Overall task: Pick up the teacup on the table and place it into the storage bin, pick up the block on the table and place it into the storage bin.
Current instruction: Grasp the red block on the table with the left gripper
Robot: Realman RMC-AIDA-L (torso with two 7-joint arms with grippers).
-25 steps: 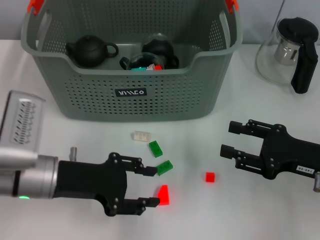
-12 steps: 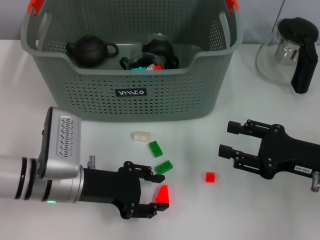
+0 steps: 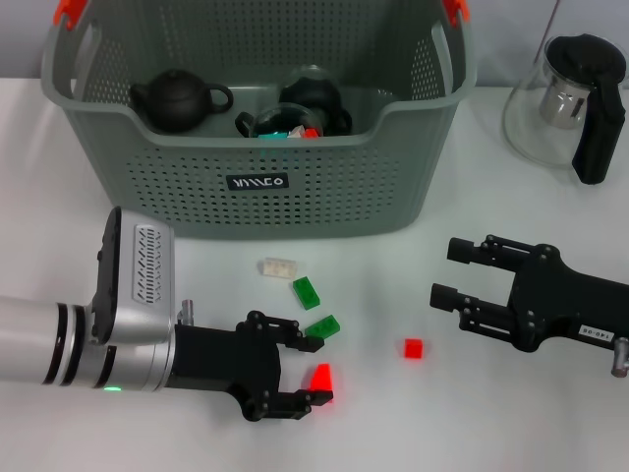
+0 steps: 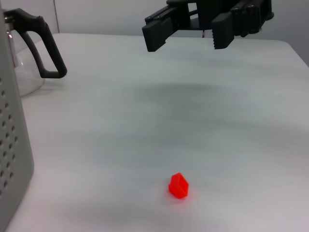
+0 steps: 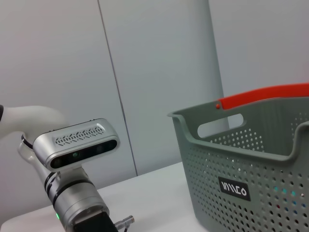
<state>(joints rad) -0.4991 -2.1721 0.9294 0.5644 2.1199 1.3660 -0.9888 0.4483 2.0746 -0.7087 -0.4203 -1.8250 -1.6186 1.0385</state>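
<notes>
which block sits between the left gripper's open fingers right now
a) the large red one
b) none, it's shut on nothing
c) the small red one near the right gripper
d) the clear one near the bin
a) In the head view the left gripper has its open fingers either side of the large red block; the clear block and small red block lie apart from it.

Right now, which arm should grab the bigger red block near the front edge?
Left. The left gripper is open with its fingers already either side of the red block; the right gripper sits open farther off, beyond the small red block.
</notes>
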